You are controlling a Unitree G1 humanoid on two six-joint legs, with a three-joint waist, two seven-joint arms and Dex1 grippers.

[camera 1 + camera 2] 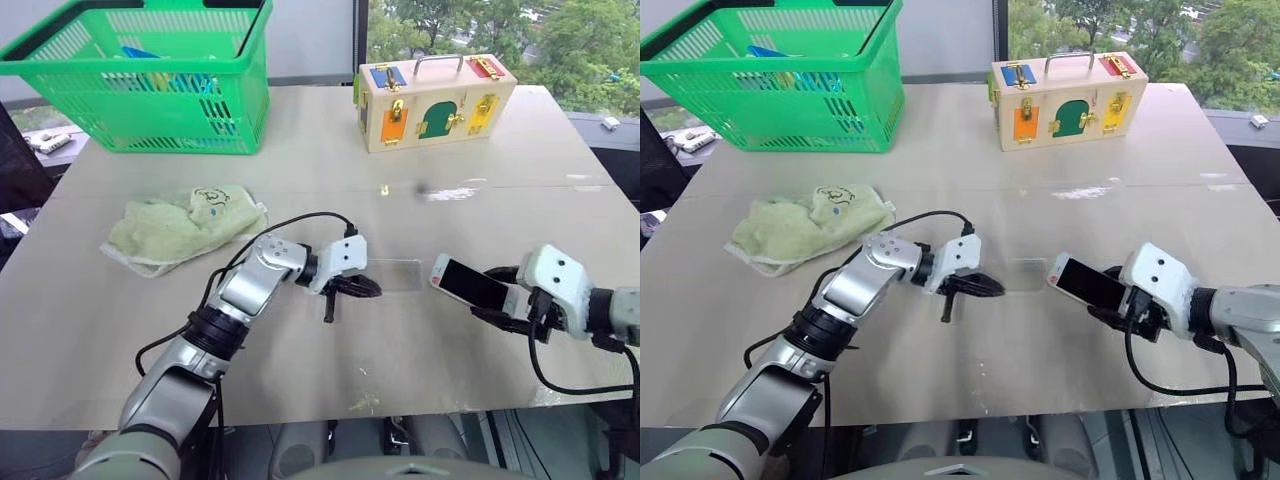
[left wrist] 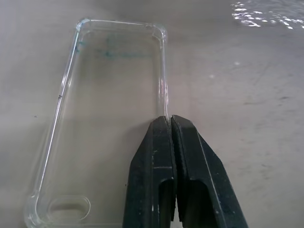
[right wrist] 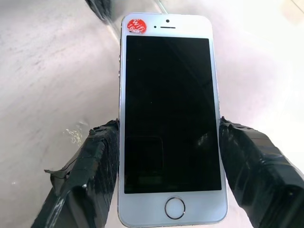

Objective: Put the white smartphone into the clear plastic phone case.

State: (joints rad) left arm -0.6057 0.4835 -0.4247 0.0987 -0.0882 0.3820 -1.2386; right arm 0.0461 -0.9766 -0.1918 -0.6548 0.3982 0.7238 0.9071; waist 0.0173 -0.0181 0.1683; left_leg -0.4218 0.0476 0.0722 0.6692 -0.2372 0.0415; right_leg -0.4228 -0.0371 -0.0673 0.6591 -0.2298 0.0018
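Observation:
The clear plastic phone case (image 2: 109,118) lies flat on the table near its middle (image 1: 395,273). My left gripper (image 1: 372,289) is shut, its fingertips (image 2: 161,124) set against the case's long rim; nothing shows between the fingers. The white smartphone (image 3: 168,114), black screen up with a red sticker at its top corner, is held off the table to the right of the case (image 1: 468,283). My right gripper (image 1: 497,297) is shut on the phone's two long sides near the home button. The phone's top end points toward the case.
A green plastic basket (image 1: 150,75) stands at the back left and a wooden latch box (image 1: 435,100) at the back right. A crumpled pale green towel (image 1: 185,225) lies left of my left arm. The table's front edge (image 1: 300,412) is close.

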